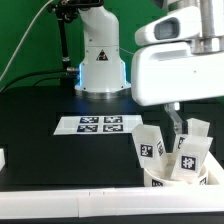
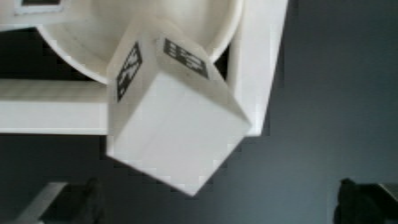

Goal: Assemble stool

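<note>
No readable writing appears, only black-and-white square tags. Three tagged white stool legs (image 1: pixel 152 146) stand tilted on the round seat (image 1: pixel 176 181) near the exterior view's lower right. The marker board (image 1: pixel 96 124) carries four tags. The gripper (image 1: pixel 176 122) hovers above, fingers spread wide, holding nothing.

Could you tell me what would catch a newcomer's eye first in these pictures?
The white legs standing on the round seat at the exterior view's lower right, tags facing out. The open gripper hangs just above them. A flat marker board lies mid-table, before the robot's white base.
</note>
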Controlling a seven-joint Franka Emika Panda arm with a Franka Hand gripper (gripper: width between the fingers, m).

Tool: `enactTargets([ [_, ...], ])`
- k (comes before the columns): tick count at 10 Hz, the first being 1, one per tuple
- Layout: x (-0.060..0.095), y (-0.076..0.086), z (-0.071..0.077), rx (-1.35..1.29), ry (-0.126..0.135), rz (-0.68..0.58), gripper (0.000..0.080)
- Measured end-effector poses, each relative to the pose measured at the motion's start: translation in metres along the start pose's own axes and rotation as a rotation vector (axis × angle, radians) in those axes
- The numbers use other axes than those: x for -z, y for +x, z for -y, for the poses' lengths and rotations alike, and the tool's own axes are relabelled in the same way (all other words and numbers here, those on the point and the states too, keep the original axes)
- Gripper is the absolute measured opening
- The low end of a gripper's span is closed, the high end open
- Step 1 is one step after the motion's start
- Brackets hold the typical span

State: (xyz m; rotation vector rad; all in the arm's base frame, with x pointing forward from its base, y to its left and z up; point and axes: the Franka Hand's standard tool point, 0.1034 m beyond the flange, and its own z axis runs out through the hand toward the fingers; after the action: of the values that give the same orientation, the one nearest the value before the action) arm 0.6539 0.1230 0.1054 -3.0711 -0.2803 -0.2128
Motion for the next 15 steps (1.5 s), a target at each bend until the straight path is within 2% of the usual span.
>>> enactTargets([
  [5, 0.000, 0.002, -0.010, 0.300, -0.026, 0.003, 0.0649],
  [6, -0.002, 0.000, -0.012, 0.338, -0.030, 0.011, 0.0649],
  [8, -0.018, -0.010, -0.018, 0.487, -0.056, 0.051, 0.0649],
  [12, -0.027, -0.015, -0.019, 0.425, -0.062, 0.063, 0.0649],
  [13, -0.027, -0.015, -0.020, 0.424, -0.062, 0.063, 0.0561],
  [14, -0.027, -0.015, -0.020, 0.378, -0.063, 0.062, 0.0426],
  [15, -0.027, -0.015, -0.020, 0.288, -0.065, 0.059, 0.0426],
])
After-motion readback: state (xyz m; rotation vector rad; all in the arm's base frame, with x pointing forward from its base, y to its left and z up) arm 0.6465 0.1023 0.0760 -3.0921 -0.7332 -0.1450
